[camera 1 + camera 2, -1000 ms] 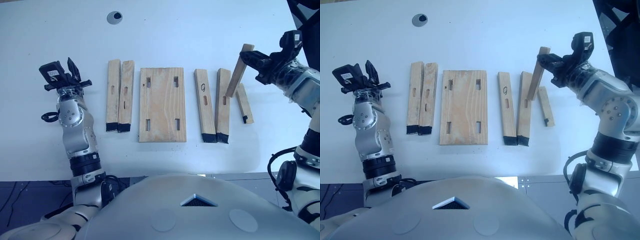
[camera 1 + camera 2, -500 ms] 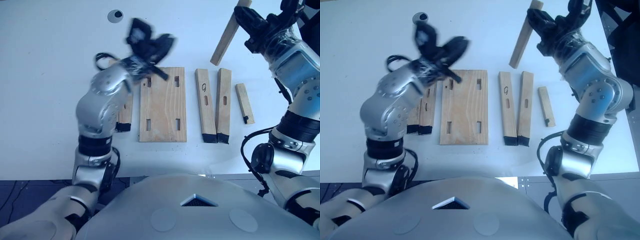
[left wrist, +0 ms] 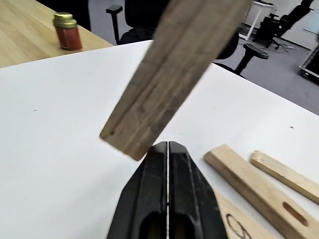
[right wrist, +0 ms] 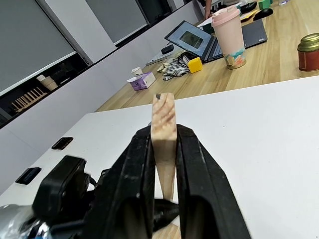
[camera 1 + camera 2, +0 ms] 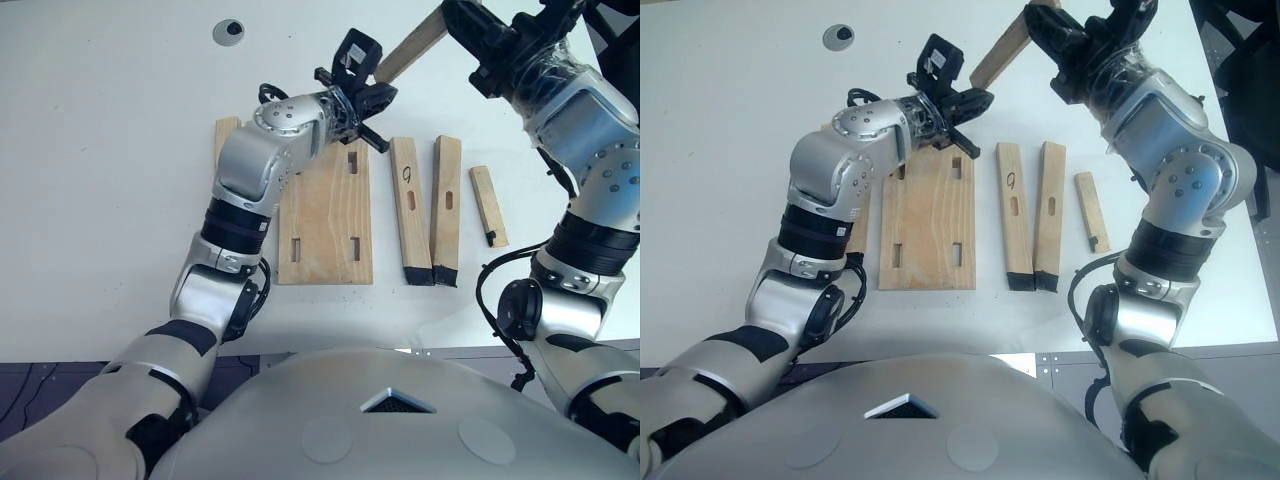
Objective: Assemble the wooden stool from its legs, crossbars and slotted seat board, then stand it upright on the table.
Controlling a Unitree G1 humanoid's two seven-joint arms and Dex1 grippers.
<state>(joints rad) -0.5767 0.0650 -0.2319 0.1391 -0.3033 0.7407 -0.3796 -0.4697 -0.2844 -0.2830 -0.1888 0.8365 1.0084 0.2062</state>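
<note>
The slotted seat board [image 5: 325,215] lies flat mid-table. Two legs [image 5: 410,210] [image 5: 445,210] lie to its right, a short crossbar [image 5: 488,205] beyond them. The left legs [image 5: 226,135] are mostly hidden under my left arm. My right gripper [image 5: 468,18] is shut on a long crossbar [image 5: 410,48], held tilted in the air above the board's far edge. My left gripper [image 5: 380,97] is shut and empty, its tips just under the crossbar's low end [image 3: 129,139]. In the right wrist view the fingers [image 4: 144,149] clamp the crossbar [image 4: 163,119].
The white table [image 5: 120,170] has a round cable hole [image 5: 227,32] at the far left. Beyond the table stand wooden desks with a red jar [image 3: 68,31], a cup [image 4: 229,35] and a laptop [image 4: 194,40].
My left arm swung from the table's left side over the seat board to the crossbar's low end. My right gripper raised the crossbar higher, carried it left and tilted it flatter.
</note>
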